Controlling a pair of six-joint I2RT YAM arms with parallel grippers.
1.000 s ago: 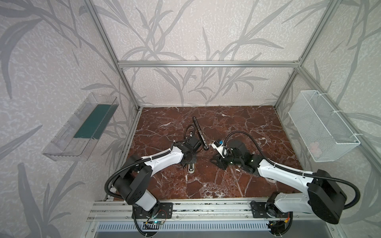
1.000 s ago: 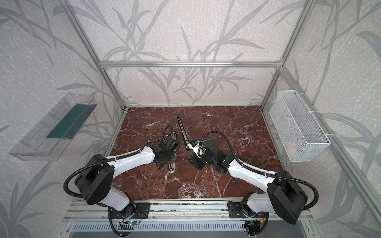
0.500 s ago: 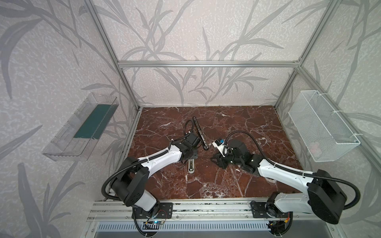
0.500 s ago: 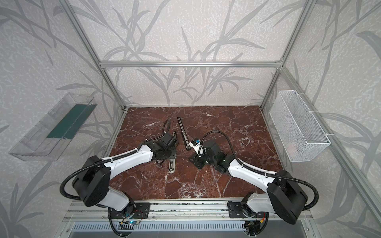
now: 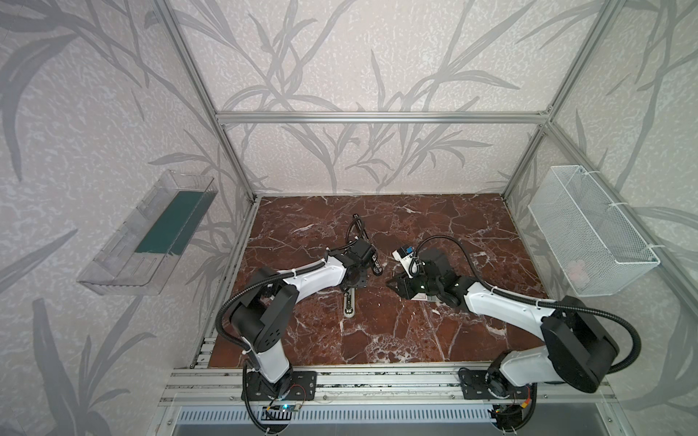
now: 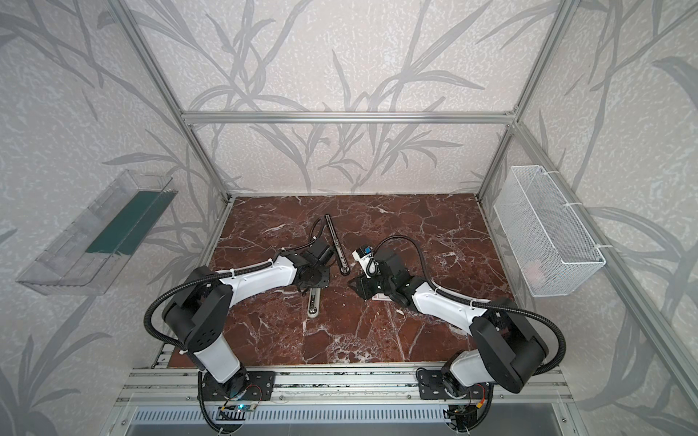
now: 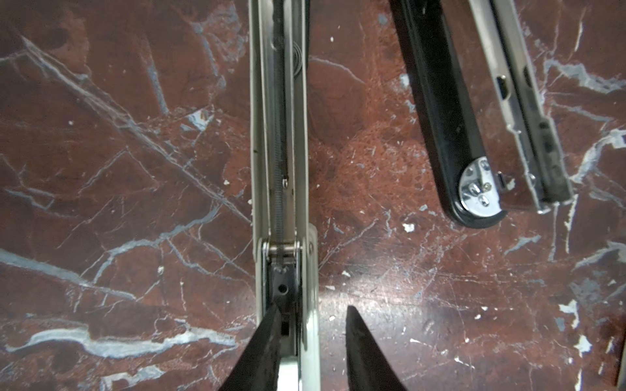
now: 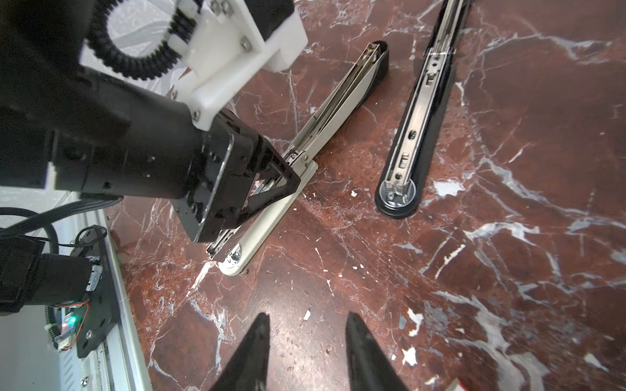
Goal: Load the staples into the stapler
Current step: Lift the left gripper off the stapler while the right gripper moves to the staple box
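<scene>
From where I stand, two staplers lie swung open flat on the red marble counter [image 5: 415,339], close together near its middle. The white stapler [image 7: 279,135] is stretched out lengthwise with its metal channel and long thin spring facing up. The black stapler [image 6: 336,245] lies just beside it on the far side, apart from it, its silver rail also up.

The left gripper [image 7: 311,309] is down at the white stapler's hinge. Its jaws are parted: one tip sits over the channel, the other over bare counter beside the stapler's edge, and marble shows in the gap, so they clench nothing.

The right gripper [image 8: 306,318] hovers low over bare counter, pointing toward both staplers but well short of them. Its jaws are released too, with only marble between the tips.

The staples themselves I cannot make out anywhere. A flat white box [image 5: 426,298] peeks out from under the right arm's wrist in both top views, mostly covered by the arm, and its contents are hidden.

Small white flecks are scattered over the marble between the grippers
</scene>
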